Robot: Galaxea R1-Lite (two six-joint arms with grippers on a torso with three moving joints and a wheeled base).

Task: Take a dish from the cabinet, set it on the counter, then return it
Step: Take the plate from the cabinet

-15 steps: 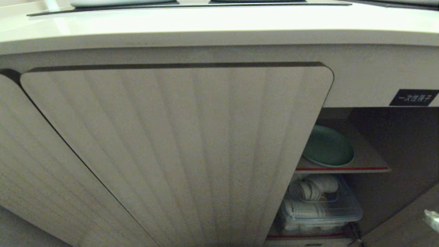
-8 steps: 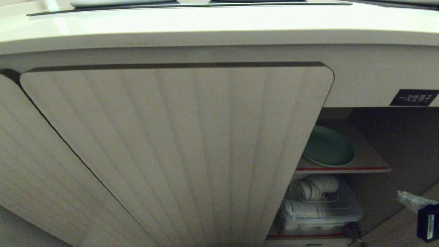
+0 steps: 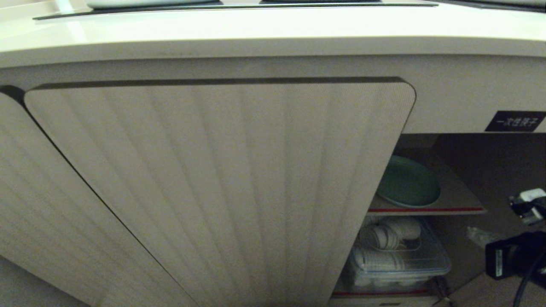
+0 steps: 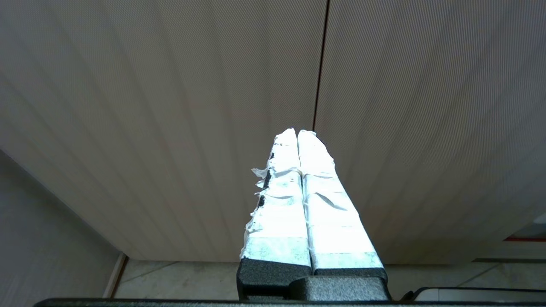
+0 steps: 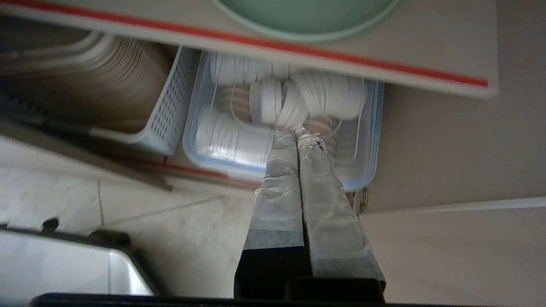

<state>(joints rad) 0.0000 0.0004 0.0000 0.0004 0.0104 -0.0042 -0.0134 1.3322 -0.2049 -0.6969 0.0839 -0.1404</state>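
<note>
Dish (image 3: 407, 182) sits on the cabinet (image 3: 448, 198) shelf; only wrist views show each end effector (image 5: 297, 135) pressed together.

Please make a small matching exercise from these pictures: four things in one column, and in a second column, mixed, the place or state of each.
1. green plate
2. clear box of white cups
3. right gripper
4. black label

a. fingers shut, holding nothing
b. on the upper red-edged shelf
c. on the cabinet front, above the opening
d. on the lower shelf, under the plate

Pairs: 1-b, 2-d, 3-a, 4-c
</note>
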